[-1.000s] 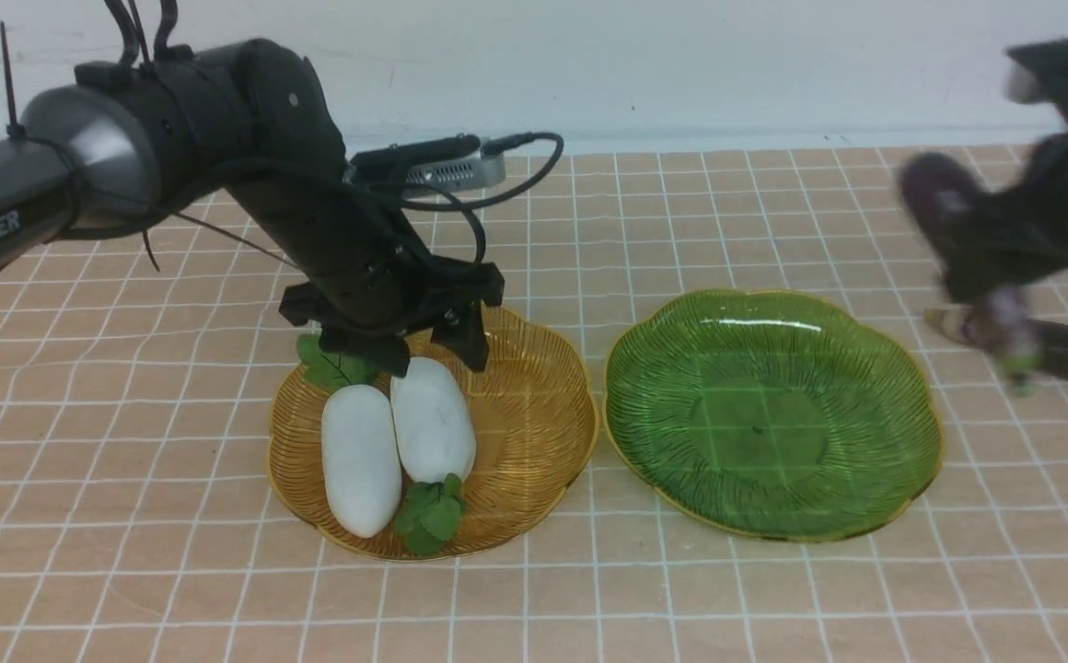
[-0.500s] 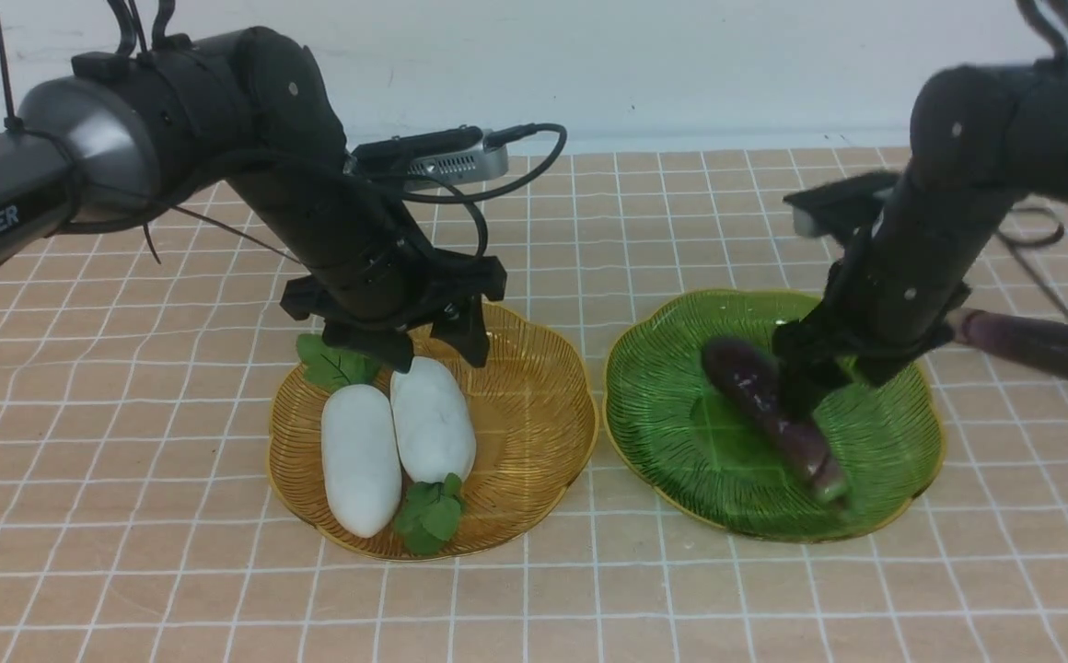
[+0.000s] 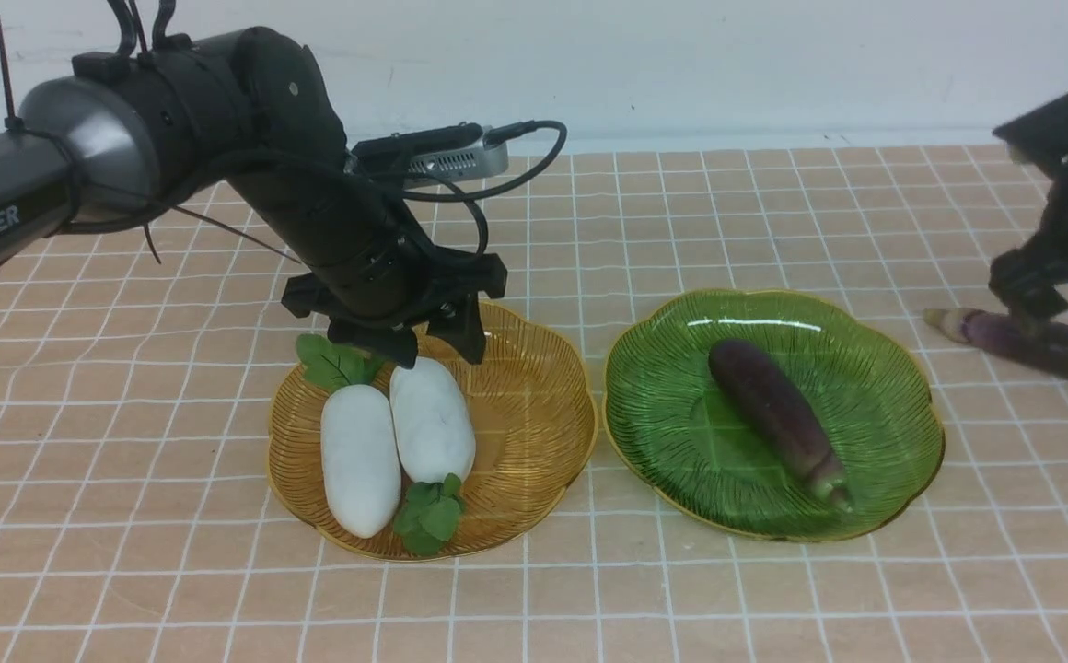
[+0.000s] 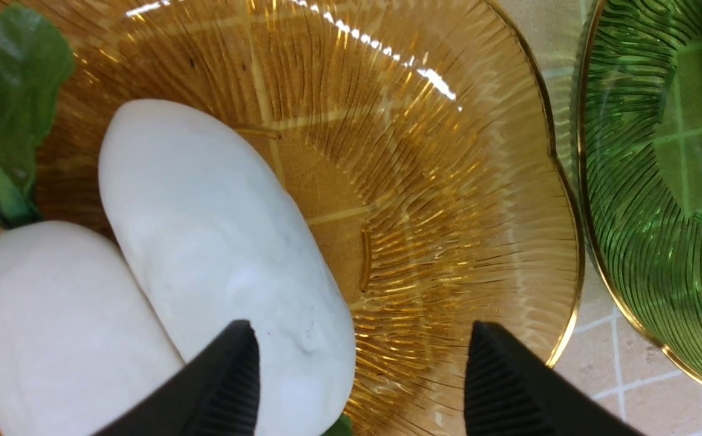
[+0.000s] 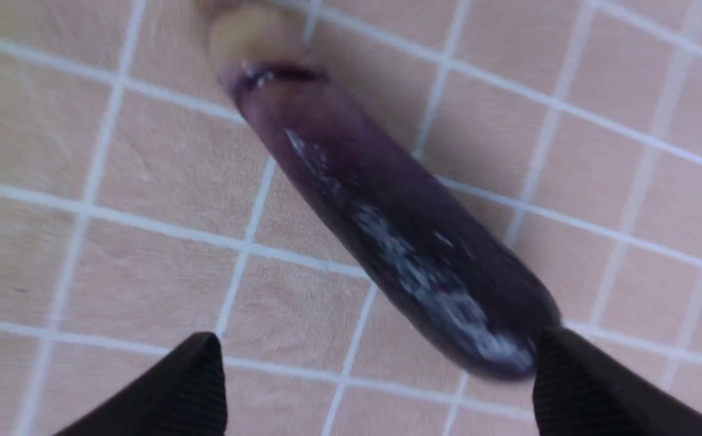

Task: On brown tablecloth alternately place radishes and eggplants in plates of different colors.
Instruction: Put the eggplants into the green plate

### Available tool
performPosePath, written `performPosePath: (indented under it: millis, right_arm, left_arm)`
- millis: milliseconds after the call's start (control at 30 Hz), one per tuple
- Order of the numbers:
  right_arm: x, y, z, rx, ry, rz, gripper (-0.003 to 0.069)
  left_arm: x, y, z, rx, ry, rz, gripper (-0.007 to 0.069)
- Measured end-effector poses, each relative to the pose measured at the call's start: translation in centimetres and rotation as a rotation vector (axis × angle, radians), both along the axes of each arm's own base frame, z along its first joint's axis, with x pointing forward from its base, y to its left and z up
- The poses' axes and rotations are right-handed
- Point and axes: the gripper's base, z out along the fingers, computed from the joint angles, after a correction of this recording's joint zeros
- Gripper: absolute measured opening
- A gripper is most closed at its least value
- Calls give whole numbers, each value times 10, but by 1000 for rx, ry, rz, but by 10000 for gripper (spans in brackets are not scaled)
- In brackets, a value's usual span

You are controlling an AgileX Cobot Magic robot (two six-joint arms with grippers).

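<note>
Two white radishes (image 3: 361,460) (image 3: 433,419) lie side by side in the amber plate (image 3: 534,405) on the brown tablecloth (image 3: 534,589). My left gripper (image 3: 433,354) hangs open just above their far ends, holding nothing. In the left wrist view one fingertip (image 4: 236,363) overlaps the nearer radish (image 4: 218,242), and the gripper (image 4: 360,339) spans bare amber plate (image 4: 448,181). One eggplant (image 3: 773,410) rests in the green plate (image 3: 681,414). A second eggplant (image 3: 1050,345) lies on the cloth at the far right, under my open right gripper (image 3: 1027,308) (image 5: 378,345).
A white wall runs along the cloth's far edge. The two plates sit almost rim to rim near the cloth's middle. My left wrist camera (image 3: 456,166) and its looping cable stick out behind the left arm.
My right arm brought an eggplant over the green plate, let it go there, then swung back right over the eggplant on the cloth. The left arm has barely moved.
</note>
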Motion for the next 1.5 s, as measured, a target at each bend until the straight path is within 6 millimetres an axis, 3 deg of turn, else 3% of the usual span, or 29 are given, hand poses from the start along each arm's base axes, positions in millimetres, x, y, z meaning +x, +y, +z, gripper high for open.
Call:
performPosePath:
  millis: [267, 367, 467, 567, 667, 767, 867, 933, 1167, 1233, 1367, 1500]
  right_arm:
    - [23, -11, -56, -166, 32, 214, 576]
    - [25, -12, -63, -185, 38, 236, 517]
    - [26, -12, -64, -200, 41, 250, 379]
    - [26, -8, -59, -201, 68, 218, 374]
    - [28, 6, -27, -122, 54, 102, 373]
    - [23, 33, 25, 187, -75, -30, 373]
    - [5, 64, 58, 518, -96, -87, 373]
    - [-3, 79, 52, 573, -51, -83, 373]
    - [-16, 115, 12, 511, 93, -34, 373]
    - [-17, 126, 2, 495, 122, -30, 398]
    - [-18, 136, -9, 470, 145, -63, 521]
    - [-23, 134, -1, 444, 121, -119, 660]
  left_arm:
    - [0, 0, 0, 4, -1, -1, 417]
    - [0, 0, 0, 6, -3, -2, 417]
    - [0, 0, 0, 6, -3, -2, 417]
    - [0, 0, 0, 6, -3, -2, 417]
    - [0, 0, 0, 7, -3, -2, 417]
    - [0, 1, 0, 7, -4, -3, 417]
    - [0, 1, 0, 8, -4, -3, 417]
    - [0, 1, 0, 15, -6, -5, 417]
    - [0, 2, 0, 21, -8, -7, 417]
    - [0, 2, 0, 21, -8, -7, 417]
    - [0, 2, 0, 22, -9, -10, 417]
    - [0, 2, 0, 22, -8, -11, 417]
